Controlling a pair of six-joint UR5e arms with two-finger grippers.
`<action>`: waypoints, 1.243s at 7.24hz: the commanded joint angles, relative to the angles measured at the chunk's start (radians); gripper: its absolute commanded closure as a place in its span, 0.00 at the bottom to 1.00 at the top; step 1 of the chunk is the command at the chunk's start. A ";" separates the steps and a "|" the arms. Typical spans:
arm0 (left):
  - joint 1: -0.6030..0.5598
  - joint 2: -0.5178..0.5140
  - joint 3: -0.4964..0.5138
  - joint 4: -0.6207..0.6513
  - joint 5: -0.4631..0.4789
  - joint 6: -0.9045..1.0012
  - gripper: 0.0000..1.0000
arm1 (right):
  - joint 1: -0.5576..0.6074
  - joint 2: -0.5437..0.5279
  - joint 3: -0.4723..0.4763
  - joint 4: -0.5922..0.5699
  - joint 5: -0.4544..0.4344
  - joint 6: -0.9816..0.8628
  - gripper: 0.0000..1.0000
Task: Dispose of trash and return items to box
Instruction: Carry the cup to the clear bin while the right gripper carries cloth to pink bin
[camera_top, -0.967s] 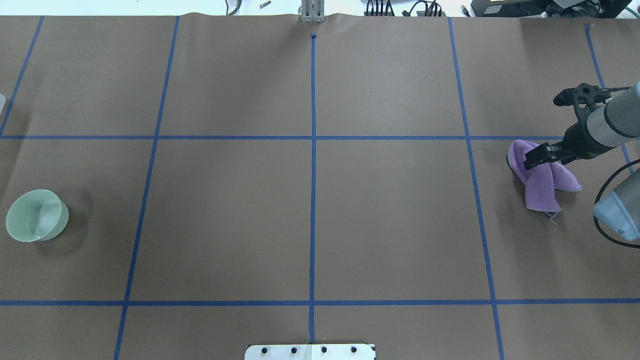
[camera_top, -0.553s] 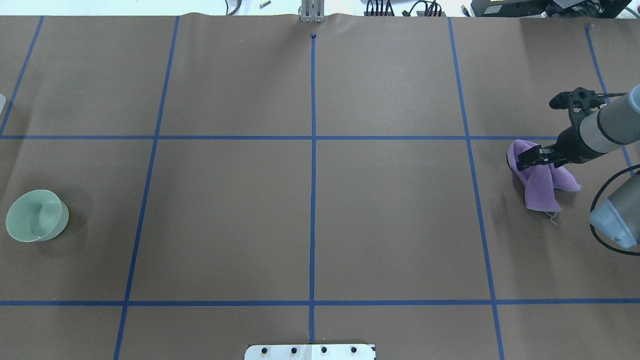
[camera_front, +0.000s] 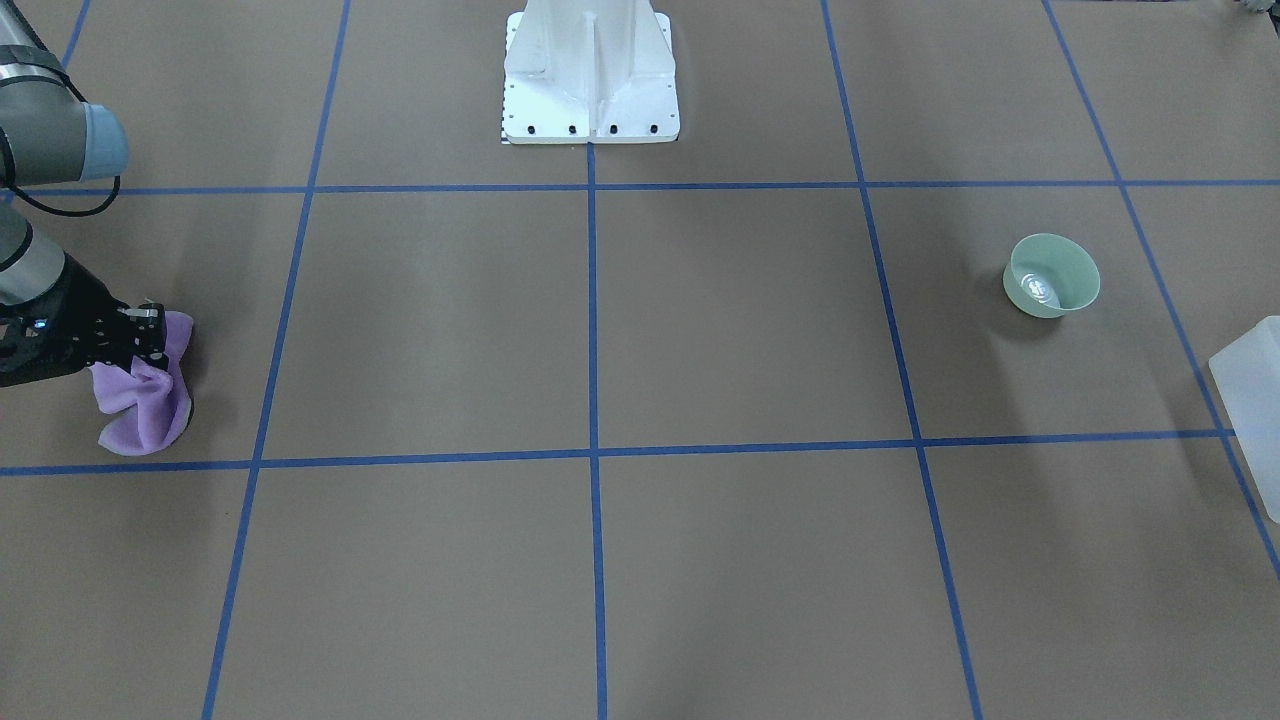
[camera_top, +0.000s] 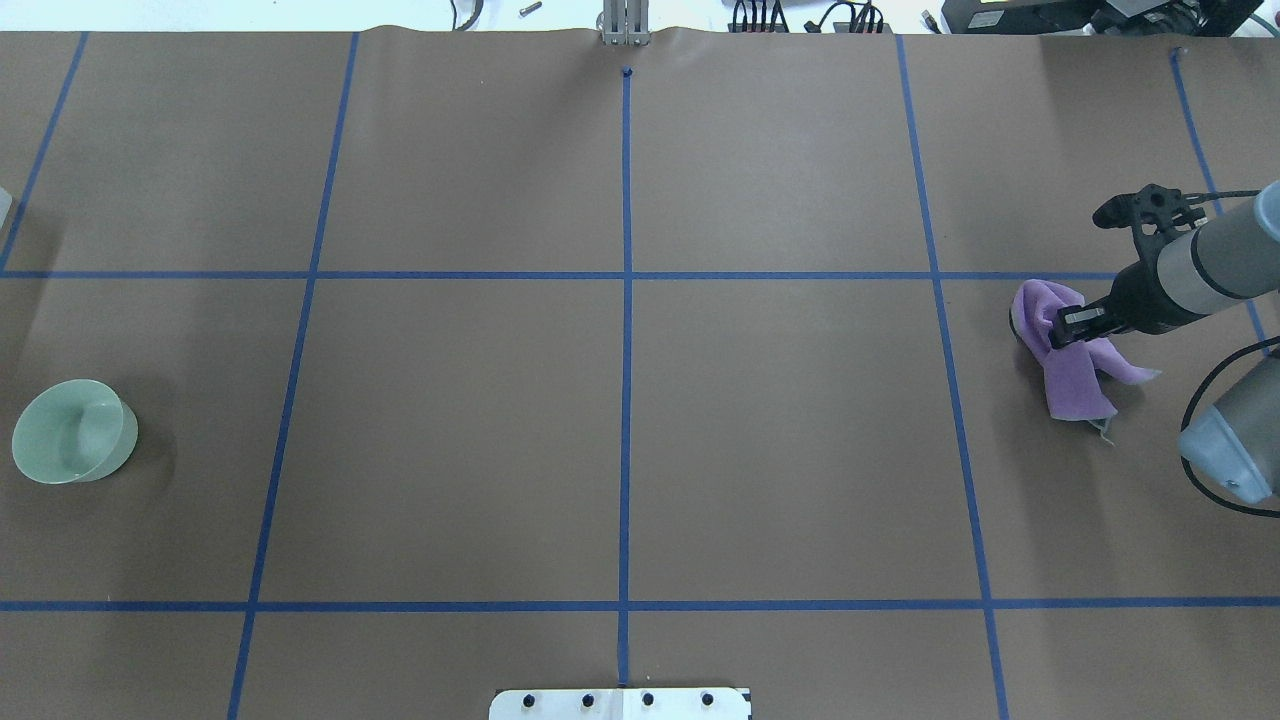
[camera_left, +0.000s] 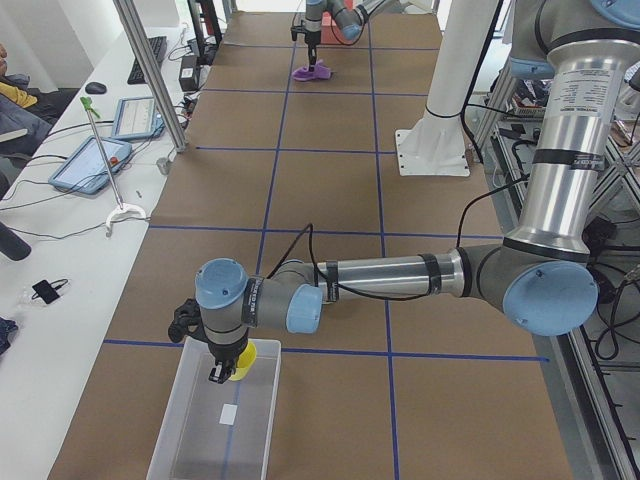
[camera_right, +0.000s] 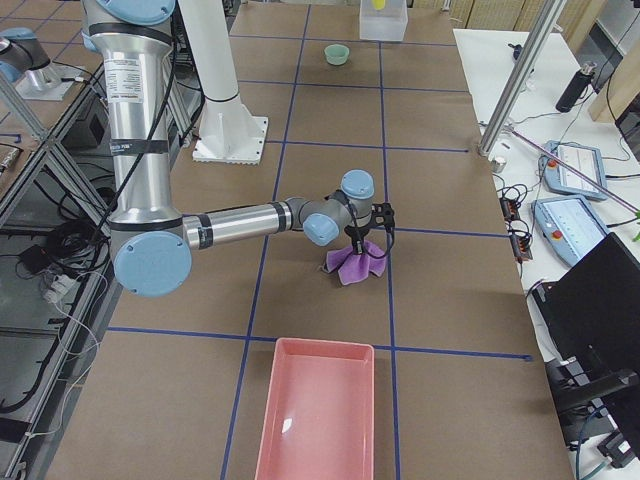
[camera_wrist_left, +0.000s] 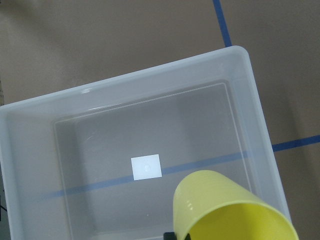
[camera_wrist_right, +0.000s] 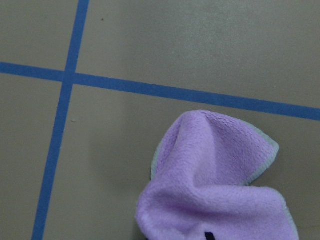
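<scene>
At the table's (camera_top: 620, 430) far left end, you have the left gripper (camera_left: 218, 374) hanging over the box (camera_left: 215, 430). The pale-yellow cup (camera_wrist_left: 227, 212) sits tilted at its tip, above the box floor. The fingers are clamped on the cup. Next along, the mint-green bowl (camera_top: 72, 432) stands upright exactly where it stood a second ago, untouched and well apart from the box. At the right end comes the change. The right gripper (camera_top: 1068, 322) has shifted slightly and is still closing on the purple cloth (camera_top: 1078, 385). A second ago the cloth lay spread wider, with the fingers parted over it. Now it is gathered into a narrower bunch, its upper fold drawn in between the fingers, while its lower edge appears to rest on the table. Judgement: the grasp on the cloth is still being made, and the lift is the step due after it. The cup looks near delivery into the box. The bowl remains outstanding for you to collect.
</scene>
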 joint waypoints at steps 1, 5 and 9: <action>-0.004 -0.001 0.040 -0.008 0.002 0.002 1.00 | 0.068 -0.006 0.039 -0.011 0.041 -0.006 1.00; -0.001 -0.016 0.130 -0.013 -0.003 -0.022 1.00 | 0.365 -0.012 0.154 -0.159 0.242 -0.124 1.00; 0.068 -0.152 0.304 -0.013 -0.049 -0.112 1.00 | 0.715 0.000 0.398 -0.901 0.210 -0.877 1.00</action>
